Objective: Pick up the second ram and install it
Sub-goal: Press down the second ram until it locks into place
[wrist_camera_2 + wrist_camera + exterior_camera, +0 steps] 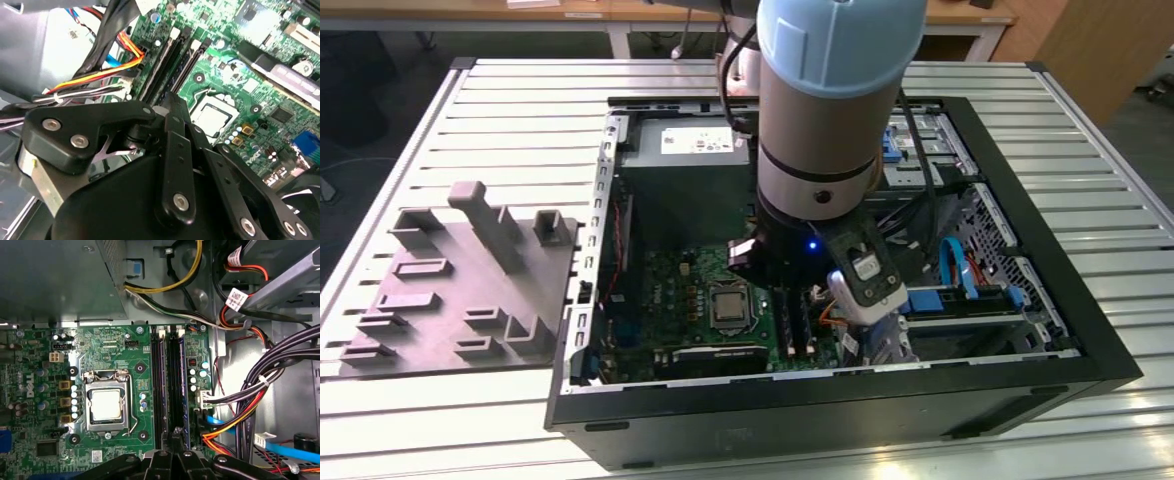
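Green motherboard (115,360) is lying inside the open computer case (1067,370) on the slatted metal table (520,110). In the first wrist view, two long memory slots (170,385) are running at 3 o'clock of the processor socket (106,404). The second ram (182,390) is sitting edge-on in the slot farther from the socket. The gripper (176,432) is hovering right over the slots' near end, fingers drawn together; whether they are pinching the stick, I cannot tell.

The arm (821,130) reaches down into the open computer case (1067,300) (at centre); a grey fixture block (467,280) sits at nine o'clock on the slatted table (520,110).
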`<state>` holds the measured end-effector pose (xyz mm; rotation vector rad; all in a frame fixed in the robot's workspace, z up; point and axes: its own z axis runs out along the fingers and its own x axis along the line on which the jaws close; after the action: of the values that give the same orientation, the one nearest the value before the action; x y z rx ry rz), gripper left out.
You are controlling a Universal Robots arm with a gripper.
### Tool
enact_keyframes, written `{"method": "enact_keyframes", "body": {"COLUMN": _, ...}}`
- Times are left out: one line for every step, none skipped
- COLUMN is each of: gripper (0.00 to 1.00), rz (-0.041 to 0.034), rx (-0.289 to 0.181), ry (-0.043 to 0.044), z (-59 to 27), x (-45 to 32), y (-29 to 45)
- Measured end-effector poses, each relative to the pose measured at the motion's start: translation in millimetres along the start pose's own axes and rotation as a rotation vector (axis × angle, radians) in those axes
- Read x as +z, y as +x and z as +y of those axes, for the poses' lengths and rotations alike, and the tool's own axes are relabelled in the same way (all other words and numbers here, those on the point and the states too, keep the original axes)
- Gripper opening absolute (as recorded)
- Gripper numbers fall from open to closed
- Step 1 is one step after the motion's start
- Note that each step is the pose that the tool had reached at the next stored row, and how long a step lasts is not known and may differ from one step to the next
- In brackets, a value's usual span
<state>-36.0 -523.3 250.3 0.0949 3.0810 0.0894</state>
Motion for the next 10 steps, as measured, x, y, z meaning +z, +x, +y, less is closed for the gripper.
{"method": "enact_keyframes", "body": {"gripper": 0.10, "rz": 0.0000, "rx": 0.000, "ry": -0.0002, "z": 1.8, "x": 0.3, "y": 0.2}}
{"method": "enact_keyframes", "body": {"gripper": 0.10, "rz": -0.0001, "rx": 0.000, "ry": -0.0003, "z": 3.9, "x": 0.5, "y": 0.3}}
{"method": "enact_keyframes", "body": {"gripper": 0.10, "rz": -0.0001, "rx": 0.000, "ry": -0.0002, "z": 6.1, "x": 0.7, "y": 0.4}}
{"method": "enact_keyframes", "body": {"gripper": 0.10, "rz": 0.0000, "rx": 0.000, "ry": -0.0003, "z": 8.4, "x": 0.9, "y": 0.6}}
{"method": "enact_keyframes", "body": {"gripper": 0.10, "rz": -0.0001, "rx": 0.000, "ry": -0.0003, "z": 10.9, "x": 1.0, "y": 0.7}}
{"method": "enact_keyframes", "body": {"gripper": 0.10, "rz": -0.0001, "rx": 0.000, "ry": -0.0002, "z": 13.3, "x": 1.2, "y": 0.9}}
{"method": "enact_keyframes", "body": {"gripper": 0.10, "rz": -0.0001, "rx": 0.000, "ry": -0.0004, "z": 15.5, "x": 1.4, "y": 1.0}}
{"method": "enact_keyframes", "body": {"gripper": 0.10, "rz": -0.0001, "rx": 0.000, "ry": -0.0003, "z": 17.4, "x": 1.5, "y": 1.2}}
{"method": "enact_keyframes", "body": {"gripper": 0.10, "rz": -0.0001, "rx": 0.000, "ry": -0.0004, "z": 19.0, "x": 1.6, "y": 1.2}}
{"method": "enact_keyframes", "body": {"gripper": 0.10, "rz": -0.0001, "rx": 0.000, "ry": -0.0004, "z": 20.3, "x": 1.7, "y": 1.3}}
